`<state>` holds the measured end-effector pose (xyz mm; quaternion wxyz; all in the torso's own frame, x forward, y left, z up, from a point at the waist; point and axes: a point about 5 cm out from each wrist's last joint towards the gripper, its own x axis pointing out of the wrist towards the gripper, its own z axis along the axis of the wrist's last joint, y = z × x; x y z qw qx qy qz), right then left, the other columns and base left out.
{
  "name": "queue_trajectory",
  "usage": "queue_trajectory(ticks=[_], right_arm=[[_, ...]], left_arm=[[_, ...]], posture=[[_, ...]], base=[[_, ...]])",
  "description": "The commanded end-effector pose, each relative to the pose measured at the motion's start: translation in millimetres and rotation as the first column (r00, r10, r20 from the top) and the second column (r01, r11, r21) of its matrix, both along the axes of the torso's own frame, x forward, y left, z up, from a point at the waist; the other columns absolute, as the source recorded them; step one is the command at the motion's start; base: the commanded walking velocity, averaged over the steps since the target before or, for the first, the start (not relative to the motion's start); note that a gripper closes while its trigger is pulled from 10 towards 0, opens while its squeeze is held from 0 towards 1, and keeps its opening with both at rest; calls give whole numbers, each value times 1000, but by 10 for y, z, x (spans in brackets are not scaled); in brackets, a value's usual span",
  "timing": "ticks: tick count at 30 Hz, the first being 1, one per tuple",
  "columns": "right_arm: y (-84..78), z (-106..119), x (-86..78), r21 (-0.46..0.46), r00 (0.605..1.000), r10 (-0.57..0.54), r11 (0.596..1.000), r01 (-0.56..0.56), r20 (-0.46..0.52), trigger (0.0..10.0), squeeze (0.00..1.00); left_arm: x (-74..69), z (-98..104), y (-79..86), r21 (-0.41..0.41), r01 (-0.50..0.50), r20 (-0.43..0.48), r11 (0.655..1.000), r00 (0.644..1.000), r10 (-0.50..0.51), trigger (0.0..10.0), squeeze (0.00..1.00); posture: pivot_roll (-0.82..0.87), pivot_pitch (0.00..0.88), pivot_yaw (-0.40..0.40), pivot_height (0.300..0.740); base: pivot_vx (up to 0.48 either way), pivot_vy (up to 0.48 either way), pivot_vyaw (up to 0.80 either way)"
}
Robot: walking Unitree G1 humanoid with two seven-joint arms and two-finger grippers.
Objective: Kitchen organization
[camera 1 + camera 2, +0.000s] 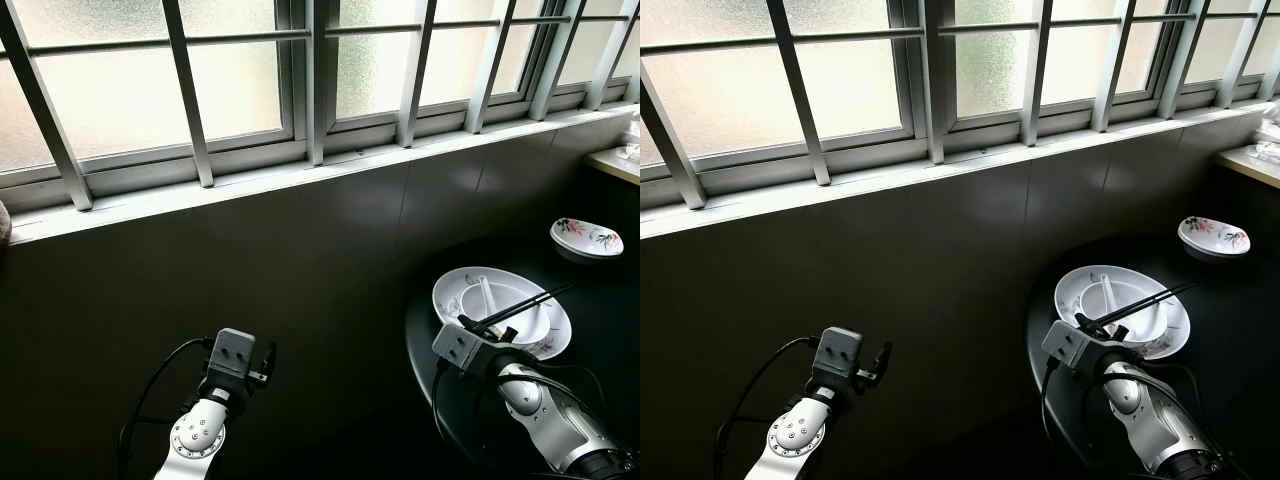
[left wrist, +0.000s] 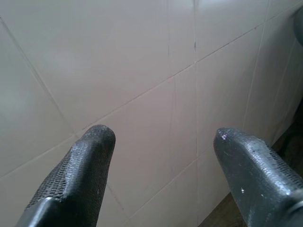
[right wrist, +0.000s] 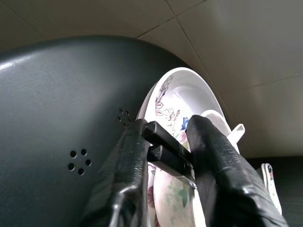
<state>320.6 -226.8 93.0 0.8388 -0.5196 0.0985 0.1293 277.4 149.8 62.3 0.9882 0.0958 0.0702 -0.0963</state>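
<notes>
In the head views, your right gripper [image 1: 478, 327] pinches black chopsticks [image 1: 527, 302] over the white plate [image 1: 455, 290] on the dark round table [image 1: 425, 340], far right. The right wrist view shows its fingers [image 3: 130, 161] clamped on them. You seem to be lifting them away; next, carry them clear. The left wrist view shows your left gripper [image 2: 163, 142] wide open, empty, facing tiled wall [image 2: 142, 56].

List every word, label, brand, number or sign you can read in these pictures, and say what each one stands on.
None: no readable text stands anywhere.
The white plate and small dish bear painted flowers, no lettering.
The black chopsticks held in the right hand show no markings.
The left hand, fingers apart before the tiled wall, carries no label.
The stool has only small holes.
</notes>
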Motion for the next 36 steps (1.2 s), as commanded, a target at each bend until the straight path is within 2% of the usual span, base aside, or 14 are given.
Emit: queue_trajectory(ticks=[1,2,13,14,15,16,29,36], right_arm=[[-13,26,30,1,1000,0,1000,0,3,2824,0],[-23,34,38,-15,1000,-4,1000,4,13,10000,0],[-34,32,49,-22,1000,3,1000,-3,9,10000,0],[-29,31,49,-23,1000,10,1000,-10,5,4510,0],[-21,36,50,-29,1000,20,999,-20,6,2745,0],[-13,42,51,-38,1000,30,999,-30,8,196,0],[108,68,4,-34,996,80,996,-79,28,0,0],[110,124,-3,-101,994,98,991,-92,50,0,0]], left_arm=[[-3,1,14,2,-1,4,1000,1000,1,10000,0],[-4,-1,13,2,-1,4,1000,1000,1,10000,0],[-10,-9,6,1,-1,3,1000,1000,1,10000,0],[-11,-10,4,0,-1,3,1000,1000,1,10000,0],[-12,-11,3,0,-2,3,1000,1000,2,10000,0],[-13,-12,2,-1,-2,3,1000,1000,2,10000,0],[-12,-4,-13,-8,-4,5,1000,1000,4,10000,0],[-5,2,-24,-17,-6,7,1000,1000,6,10000,0]], posture=[[-34,0,11,740],[-34,0,10,740],[-33,0,7,740],[-32,0,6,740],[-33,0,6,740],[-33,0,6,740],[-36,0,3,740],[-42,0,-3,740]], base=[[0,0,0],[0,0,0],[0,0,0],[0,0,0],[0,0,0],[0,0,0],[0,0,0],[0,0,0]])
